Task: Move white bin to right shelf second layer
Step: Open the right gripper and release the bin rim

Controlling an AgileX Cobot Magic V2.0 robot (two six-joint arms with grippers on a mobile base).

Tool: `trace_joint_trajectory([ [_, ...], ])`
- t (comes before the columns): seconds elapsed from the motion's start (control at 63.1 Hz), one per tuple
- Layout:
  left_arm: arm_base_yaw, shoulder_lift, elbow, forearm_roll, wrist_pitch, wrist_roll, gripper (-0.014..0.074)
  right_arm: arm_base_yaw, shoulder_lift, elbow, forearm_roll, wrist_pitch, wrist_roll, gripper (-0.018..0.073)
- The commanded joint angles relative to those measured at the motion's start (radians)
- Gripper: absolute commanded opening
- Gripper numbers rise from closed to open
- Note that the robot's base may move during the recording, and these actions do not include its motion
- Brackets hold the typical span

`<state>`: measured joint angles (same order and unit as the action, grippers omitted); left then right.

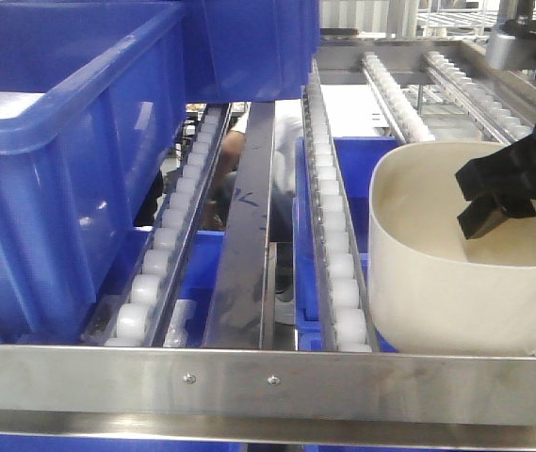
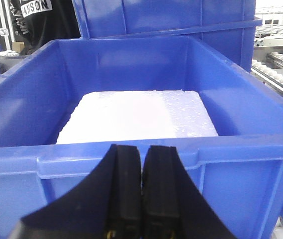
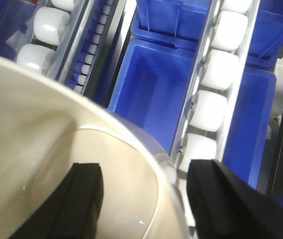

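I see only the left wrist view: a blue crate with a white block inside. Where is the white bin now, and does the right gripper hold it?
Observer: The white bin stands on the roller lanes of the right shelf second layer, behind its front beam. The right gripper is at the bin's far rim.
Operator: Are its fingers closed on the wall?
Observer: No. Both fingers are over the inside of the bin, with a gap to the wall.
Operator: What is under that lane?
Observer: An open lower blue crate shows between the roller rails.
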<state>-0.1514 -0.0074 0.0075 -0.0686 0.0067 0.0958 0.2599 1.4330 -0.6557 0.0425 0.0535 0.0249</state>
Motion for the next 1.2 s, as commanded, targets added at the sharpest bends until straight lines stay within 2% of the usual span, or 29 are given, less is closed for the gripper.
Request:
trace_joint_trajectory([
  [0.0,-0.002,-0.013,0.033,-0.005,-0.086,-0.007,0.0085,-0.003,-0.052,-0.021,0.002,-0.070,-0.001,0.0487],
  [0.554,-0.002,-0.013,0.033,-0.005,-0.086,-0.007,0.0085,-0.076,-0.150,-0.021,0.002,-0.068,-0.001,0.0487],
  [1.188,-0.002,-0.013,0.033,-0.005,-0.086,-0.007,0.0085,-0.076,-0.401,-0.021,0.002,-0.012,-0.001,0.0478],
])
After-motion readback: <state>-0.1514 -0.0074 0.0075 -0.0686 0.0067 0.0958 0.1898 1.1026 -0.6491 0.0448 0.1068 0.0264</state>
